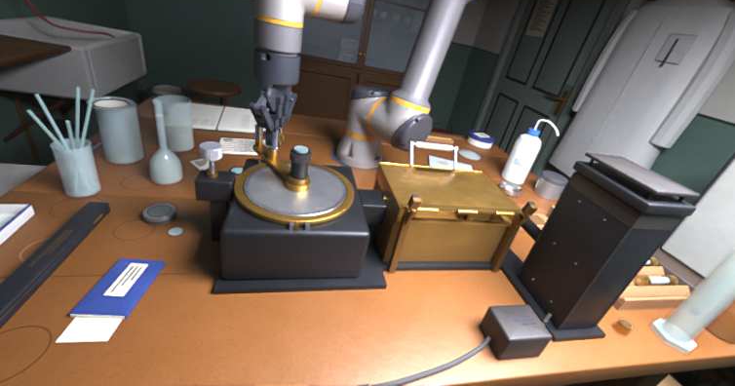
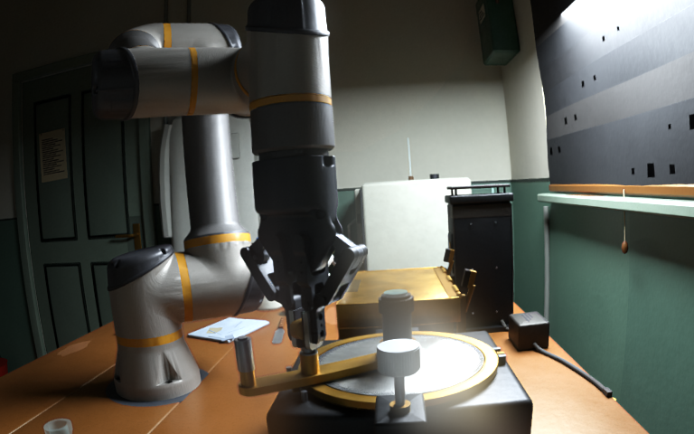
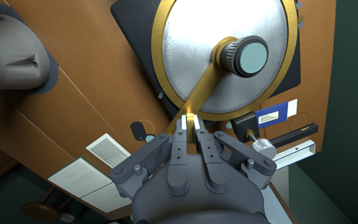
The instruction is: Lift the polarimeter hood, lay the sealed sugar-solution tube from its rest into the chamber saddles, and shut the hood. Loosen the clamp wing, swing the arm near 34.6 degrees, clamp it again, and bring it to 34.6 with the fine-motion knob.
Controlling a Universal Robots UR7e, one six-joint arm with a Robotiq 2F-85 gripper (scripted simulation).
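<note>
The sugar-solution tube is hidden, with the brass hood [image 1: 446, 186] lying shut over the chamber. My gripper [image 3: 189, 125] has its two fingers closed on the small upright brass clamp wing [image 2: 309, 361] on the brass arm [image 1: 269, 159], just outside the rim of the silver graduated dial [image 1: 294, 192]. The arm runs from the dark eyepiece [image 1: 299, 161] at the dial's centre out past the rim toward the far left. The fine-motion knob [image 1: 210, 152], silver and knurled, stands on a dark bracket at the dial's left.
The tall black lamp housing [image 1: 604, 240] stands right of the chamber, with a grey power box [image 1: 515, 331] and cable before it. Glassware [image 1: 165, 147] and a beaker of rods [image 1: 76, 164] fill the far left. A blue booklet [image 1: 118, 287] lies front left.
</note>
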